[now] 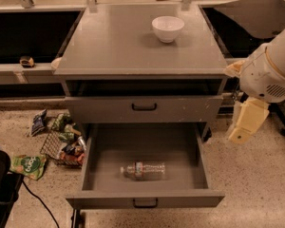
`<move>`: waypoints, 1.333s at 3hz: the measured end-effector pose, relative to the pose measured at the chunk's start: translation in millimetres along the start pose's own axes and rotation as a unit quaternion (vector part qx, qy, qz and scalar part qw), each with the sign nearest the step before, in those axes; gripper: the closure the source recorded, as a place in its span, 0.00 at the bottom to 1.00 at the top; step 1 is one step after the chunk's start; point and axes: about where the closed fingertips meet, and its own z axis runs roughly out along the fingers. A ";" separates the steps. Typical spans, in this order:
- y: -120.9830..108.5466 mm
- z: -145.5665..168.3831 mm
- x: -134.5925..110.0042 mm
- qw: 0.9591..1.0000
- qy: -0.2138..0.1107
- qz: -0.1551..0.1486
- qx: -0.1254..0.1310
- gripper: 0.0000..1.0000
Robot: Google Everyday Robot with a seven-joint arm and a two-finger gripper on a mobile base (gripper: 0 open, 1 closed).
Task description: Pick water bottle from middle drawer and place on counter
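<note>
The water bottle lies on its side on the floor of the middle drawer, which is pulled fully out at the bottom of the view. The counter is the grey top slab of the cabinet above it. My gripper hangs as a cream-coloured piece below the white arm at the right edge. It is beside the cabinet's right side, above and to the right of the drawer and apart from the bottle.
A white bowl stands on the counter at the back right. A closed drawer front sits above the open drawer. A wire basket of snack packets and a green packet lie on the floor at left. Black-fronted benches flank the cabinet.
</note>
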 end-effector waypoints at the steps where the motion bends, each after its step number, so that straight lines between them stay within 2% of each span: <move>1: -1.0 3.3 0.7 1.000 -0.004 -0.003 0.006 0.00; 2: -0.7 45.6 10.7 0.999 -0.023 -0.028 0.003 0.00; 3: -14.0 100.4 14.2 0.995 -0.069 -0.068 0.010 0.00; 4: -19.7 160.7 19.2 0.989 -0.126 -0.079 -0.010 0.00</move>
